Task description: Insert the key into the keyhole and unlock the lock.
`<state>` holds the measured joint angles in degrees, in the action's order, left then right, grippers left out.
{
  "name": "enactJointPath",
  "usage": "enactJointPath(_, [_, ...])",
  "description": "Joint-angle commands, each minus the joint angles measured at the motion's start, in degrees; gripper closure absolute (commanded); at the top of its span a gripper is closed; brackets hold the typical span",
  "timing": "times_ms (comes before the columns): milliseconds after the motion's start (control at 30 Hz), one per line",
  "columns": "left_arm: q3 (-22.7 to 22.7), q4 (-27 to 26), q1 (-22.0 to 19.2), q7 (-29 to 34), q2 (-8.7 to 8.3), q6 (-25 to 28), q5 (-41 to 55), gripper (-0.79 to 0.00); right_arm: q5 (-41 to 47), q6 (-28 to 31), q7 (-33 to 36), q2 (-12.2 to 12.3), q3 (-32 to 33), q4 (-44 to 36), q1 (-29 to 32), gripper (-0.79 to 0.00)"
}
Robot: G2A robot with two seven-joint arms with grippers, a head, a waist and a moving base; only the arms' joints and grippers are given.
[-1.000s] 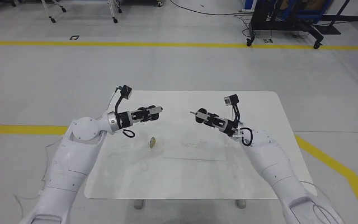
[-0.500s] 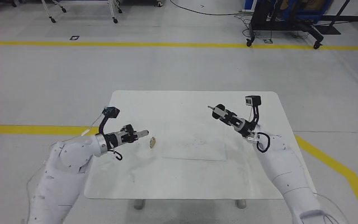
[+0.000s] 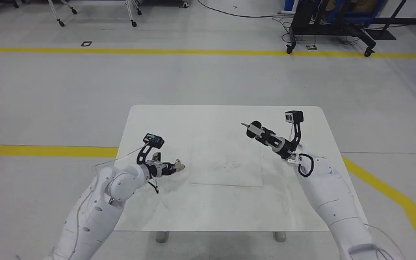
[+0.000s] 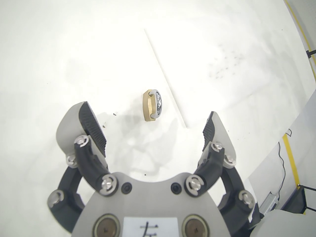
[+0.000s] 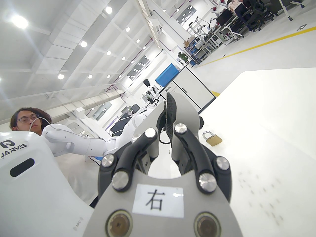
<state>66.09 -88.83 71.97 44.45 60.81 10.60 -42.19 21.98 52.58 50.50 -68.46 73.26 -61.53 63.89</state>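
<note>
Closing on the lock [image 4: 151, 105] now: the left gripper [image 4: 150, 125] hangs just above it with its fingers spread wide, one pad on either side and neither touching the brass.

- A second ago both arms were raised over the middle of the table [image 3: 286, 201], grippers facing each other. Half a second ago the left arm had drawn back toward the table's left edge. Since then it has swung in and dropped over the lock.
- The lock has not shifted across the three looks. It lies on the left part of the table, just beside the corner of a thin sheet [image 3: 227, 170], shackle pointing up.
- The right gripper [image 5: 167, 109] went out to the right and up, and has kept that pose for the last half second. Its fingers are pressed together. From above, a thin sliver pokes out of its tip; we take that to be the key [image 3: 243, 123], pinched and held well apart from the lock.

Our reading: the left arm is set to seize the lock body so the right can bring the key to it. The grasp is not yet made. We cannot see the keyhole, so how the lock must be turned for insertion is open.
</note>
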Motion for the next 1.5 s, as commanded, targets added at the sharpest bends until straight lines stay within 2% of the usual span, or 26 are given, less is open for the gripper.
enactJointPath(0, [-0.8, 0.1, -0.6, 0.5, 0.11, -0.3, -1.2, -0.388, 0.0, 0.0, 0.0, 0.0, 0.0, 0.0, 0.0, 0.000])
enactJointPath(200, [-1.1, 0.6, -1.6, 1.8, 0.30, -0.8, -0.3, -0.305, 0.0, 0.0, 0.0, 0.0, 0.0, 0.0, 0.0, 0.000])
enactJointPath(467, [-2.2, 1.4, -3.3, 6.3, 0.51, -0.3, 1.6, -0.268, 0.0, 0.0, 0.0, 0.0, 0.0, 0.0, 0.0, 0.000])
enactJointPath(700, [-2.2, 2.1, -3.8, 5.7, 0.57, -0.2, 1.7, -0.240, 0.0, 0.0, 0.0, 0.0, 0.0, 0.0, 0.0, 0.000])
enactJointPath(800, [-2.7, 2.3, -4.4, 5.9, 0.65, -0.4, 0.8, -0.172, 0.0, 0.0, 0.0, 0.0, 0.0, 0.0, 0.0, 0.000])
enactJointPath(833, [-2.9, 2.4, -4.6, 5.9, 0.68, -0.6, 0.4, -0.126, 0.0, 0.0, 0.0, 0.0, 0.0, 0.0, 0.0, 0.000])
enactJointPath(867, [-3.1, 2.4, -4.7, 6.0, 0.70, -0.9, -0.1, -0.037, 0.0, 0.0, 0.0, 0.0, 0.0, 0.0, 0.0, 0.000])
enactJointPath(900, [-3.3, 2.3, -4.8, 6.2, 0.72, -1.1, -0.4, 0.000, 0.0, 0.0, 0.0, 0.0, 0.0, 0.0, 0.0, 0.000])
enactJointPath(1400, [-3.8, 4.2, -6.2, 8.5, 0.96, -3.1, -0.3, 0.000, 0.0, 0.0, 0.0, 0.0, 0.0, 0.0, 0.0, 0.000])
enactJointPath(1467, [-3.4, 4.8, -6.3, 7.0, 1.15, -2.6, 2.7, 0.000, 0.0, 0.0, 0.0, 0.0, 0.0, 0.0, 0.0, 0.000])
